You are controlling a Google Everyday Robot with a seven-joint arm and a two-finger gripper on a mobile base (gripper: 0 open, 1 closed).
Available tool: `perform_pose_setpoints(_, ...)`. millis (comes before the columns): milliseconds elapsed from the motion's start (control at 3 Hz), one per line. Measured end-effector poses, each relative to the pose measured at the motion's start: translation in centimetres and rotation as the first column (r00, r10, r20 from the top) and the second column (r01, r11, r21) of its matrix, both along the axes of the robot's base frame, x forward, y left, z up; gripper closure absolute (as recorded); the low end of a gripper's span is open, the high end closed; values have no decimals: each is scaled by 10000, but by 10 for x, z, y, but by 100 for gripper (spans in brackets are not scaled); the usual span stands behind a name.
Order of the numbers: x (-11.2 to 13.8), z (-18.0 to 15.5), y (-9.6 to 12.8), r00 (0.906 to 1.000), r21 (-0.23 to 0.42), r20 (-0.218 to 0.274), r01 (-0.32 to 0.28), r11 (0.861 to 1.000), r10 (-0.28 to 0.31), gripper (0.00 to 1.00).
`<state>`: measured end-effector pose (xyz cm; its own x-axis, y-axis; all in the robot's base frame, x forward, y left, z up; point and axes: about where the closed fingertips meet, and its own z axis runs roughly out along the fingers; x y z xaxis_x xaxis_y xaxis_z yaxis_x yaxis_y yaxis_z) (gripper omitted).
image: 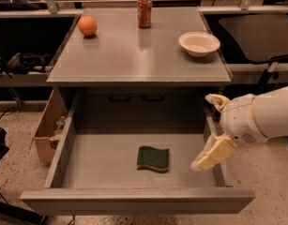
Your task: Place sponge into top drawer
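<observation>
The sponge [153, 159], dark green on top with a pale yellow edge, lies flat on the floor of the open top drawer [134, 199], near its middle. My gripper [210, 130] is at the right, above the drawer's right wall, apart from the sponge. It is open and empty: one cream finger [214, 154] points down toward the drawer and the other finger [216, 101] sits higher up.
On the grey cabinet top [134, 55] stand an orange [87, 26] at the back left, a red can [144, 5] at the back middle and a white bowl [199, 43] at the right. A cardboard box [46, 130] stands left of the drawer.
</observation>
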<state>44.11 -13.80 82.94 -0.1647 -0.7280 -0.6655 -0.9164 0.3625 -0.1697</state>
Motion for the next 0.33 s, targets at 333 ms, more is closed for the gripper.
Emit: perform_pose_setpoints(333, -23, 23, 9, 9980, -1665, -333, -589, 9843, 541, 0)
